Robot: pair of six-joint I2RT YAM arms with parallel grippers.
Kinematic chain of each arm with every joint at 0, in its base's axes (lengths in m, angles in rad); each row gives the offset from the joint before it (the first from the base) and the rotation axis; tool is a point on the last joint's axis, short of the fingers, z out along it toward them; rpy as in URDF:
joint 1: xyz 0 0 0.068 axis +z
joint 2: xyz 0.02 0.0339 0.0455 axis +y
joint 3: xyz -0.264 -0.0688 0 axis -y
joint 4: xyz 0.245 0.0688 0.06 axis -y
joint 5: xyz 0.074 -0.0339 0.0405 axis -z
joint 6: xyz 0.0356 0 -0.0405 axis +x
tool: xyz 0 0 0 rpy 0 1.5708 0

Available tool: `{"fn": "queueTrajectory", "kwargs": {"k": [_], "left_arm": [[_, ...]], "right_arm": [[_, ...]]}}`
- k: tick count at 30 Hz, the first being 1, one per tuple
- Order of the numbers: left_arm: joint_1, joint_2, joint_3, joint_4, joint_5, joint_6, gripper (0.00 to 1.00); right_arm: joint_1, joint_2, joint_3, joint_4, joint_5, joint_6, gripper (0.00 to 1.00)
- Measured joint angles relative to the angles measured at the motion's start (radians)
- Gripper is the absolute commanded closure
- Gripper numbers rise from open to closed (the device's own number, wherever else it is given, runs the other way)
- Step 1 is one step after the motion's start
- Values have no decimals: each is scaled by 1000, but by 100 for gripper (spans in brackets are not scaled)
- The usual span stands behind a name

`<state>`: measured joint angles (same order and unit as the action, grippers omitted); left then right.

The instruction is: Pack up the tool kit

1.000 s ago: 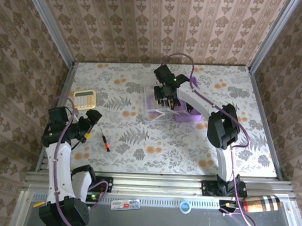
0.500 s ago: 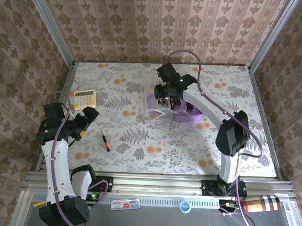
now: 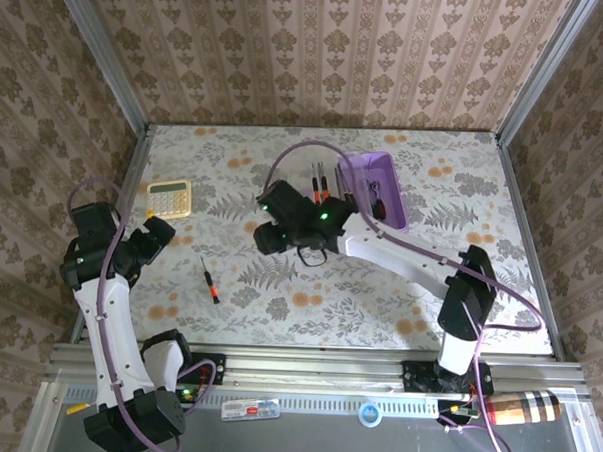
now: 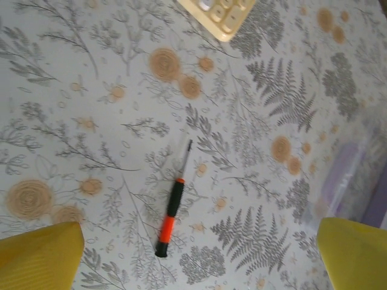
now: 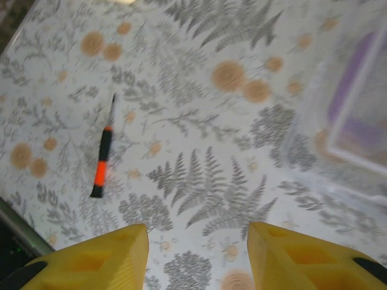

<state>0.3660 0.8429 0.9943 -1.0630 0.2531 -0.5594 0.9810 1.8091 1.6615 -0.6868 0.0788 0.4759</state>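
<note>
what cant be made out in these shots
Top view: what lies inside the purple box; dark shapes, too small to name.
Right wrist view: a clear-and-purple piece at the right edge, blurred and cut off; lid or tray, cannot tell.
Left wrist view: the calculator, cut by the top edge, so no display.
Top view: the tip type of the loose screwdriver, too small.

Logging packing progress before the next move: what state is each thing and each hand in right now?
purple box: open, no lid on, tools inside.
loose screwdriver: lying flat on the table, unpacked.
two screwdrivers by the box: on the clear piece beside it.
calculator: face up.
left hand: open, empty.
right hand: open, empty.
</note>
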Motion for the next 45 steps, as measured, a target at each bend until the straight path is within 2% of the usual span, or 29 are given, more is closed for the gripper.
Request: {"fn": "queueTrajectory", "kwargs": {"k": [5, 10, 17, 24, 30, 34, 39, 45], "left_arm": [[20, -41, -50, 8, 0, -2, 0], [30, -89, -103, -7, -16, -26, 0], [66, -122, -138, -47, -75, -103, 0], [74, -155, -153, -47, -31, -149, 0], [74, -155, -176, -29, 31, -167, 0], [74, -155, -176, -17, 56, -168, 0], [74, -153, -183, 15, 84, -171, 0], [74, -135, -201, 49, 134, -171, 0]], "right_arm": [[65, 129, 40, 8, -8, 30, 49], [104, 288, 164, -2, -11, 36, 46], [158, 527, 454, -74, 8, 75, 35], [203, 737, 671, -167, 38, 98, 35], [208, 814, 768, -233, 70, 104, 42], [204, 824, 781, -261, 98, 101, 57], [194, 800, 725, -253, 134, 105, 75], [187, 756, 642, -204, 147, 104, 85]]}}
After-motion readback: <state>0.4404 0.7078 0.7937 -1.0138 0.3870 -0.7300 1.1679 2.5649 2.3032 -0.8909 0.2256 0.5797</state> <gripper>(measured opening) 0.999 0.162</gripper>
